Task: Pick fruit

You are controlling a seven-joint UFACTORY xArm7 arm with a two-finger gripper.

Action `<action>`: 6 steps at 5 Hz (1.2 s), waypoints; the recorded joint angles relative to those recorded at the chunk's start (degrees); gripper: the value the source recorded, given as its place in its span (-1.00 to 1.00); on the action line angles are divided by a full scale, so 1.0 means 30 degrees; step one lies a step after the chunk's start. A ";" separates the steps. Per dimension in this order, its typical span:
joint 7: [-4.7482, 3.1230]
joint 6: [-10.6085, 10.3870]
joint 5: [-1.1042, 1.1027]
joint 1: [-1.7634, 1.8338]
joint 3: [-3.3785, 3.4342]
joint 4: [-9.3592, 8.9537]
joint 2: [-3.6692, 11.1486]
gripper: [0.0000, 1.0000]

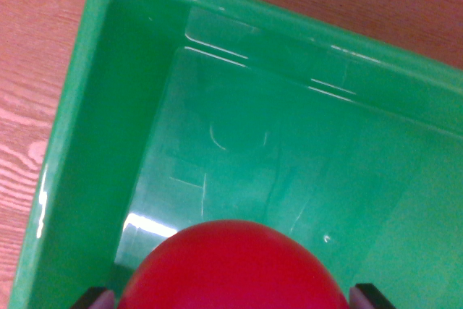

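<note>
Wood-grain tabletop (29,70) fills the wrist view's left side and top right corner, reddish brown with pale streaks, and we see nothing lying on the part that shows. On it sits a green plastic bin (87,106), by far the largest thing in view; its rounded corner lies near the top left, one rim runs down the wrist view's left, the other slants away toward the right edge. We look straight down into it. Its walls slope inward to a flat, glossy floor that carries light reflections and a few faint scratches, and the floor we can see holds nothing, so open room stretches from the corner across to the right.

At the bottom centre a red round fruit (233,269) bulges into view, smooth and shiny, cut off by the lower edge; we cannot tell what kind it is. It sits over the bin's interior, toward the lower left part of the floor. Our gripper (233,300) shows only as two dark fingertips (94,299), one at each side of the fruit, spread to its full width and pressed against its flanks, so the jaws are clamped on it.
</note>
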 joint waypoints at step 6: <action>-0.0097 0.2404 0.0088 -0.0013 0.0024 0.1703 -0.0704 1.00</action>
